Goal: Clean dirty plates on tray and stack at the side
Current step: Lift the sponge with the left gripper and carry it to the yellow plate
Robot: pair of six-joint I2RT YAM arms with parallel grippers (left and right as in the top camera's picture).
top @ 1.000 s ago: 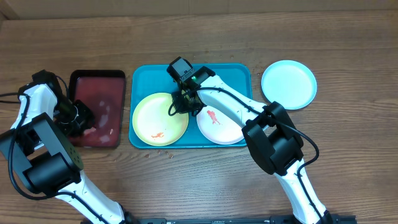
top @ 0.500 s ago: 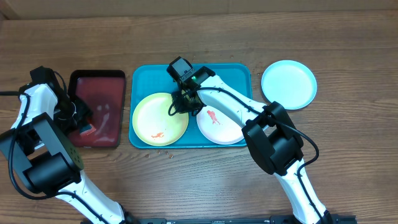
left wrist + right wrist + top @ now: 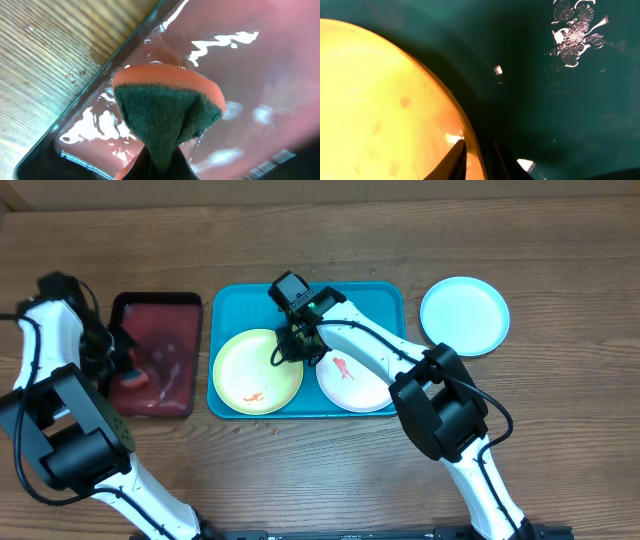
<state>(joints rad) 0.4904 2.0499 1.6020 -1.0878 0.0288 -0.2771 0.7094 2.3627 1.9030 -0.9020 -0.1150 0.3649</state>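
The teal tray (image 3: 385, 295) holds a yellow-green plate (image 3: 250, 370) with an orange smear and a white plate (image 3: 360, 385) with a red smear. A light blue plate (image 3: 464, 315) lies on the table to the tray's right. My right gripper (image 3: 290, 348) is partly open around the yellow-green plate's far right rim; in the right wrist view the rim (image 3: 465, 130) runs between the fingers of that gripper (image 3: 479, 157). My left gripper (image 3: 118, 365) is shut on an orange sponge (image 3: 165, 110) with a green scouring face, over the wet dark red tray (image 3: 165, 330).
The dark red tray (image 3: 260, 75) has a black rim and a film of water, and wooden table (image 3: 50, 50) lies beyond its edge. Small crumbs lie on the table in front of the teal tray (image 3: 560, 100).
My left gripper has shut on the sponge in the dark red tray and drawn slightly left with it. The right arm and the plates have not moved.
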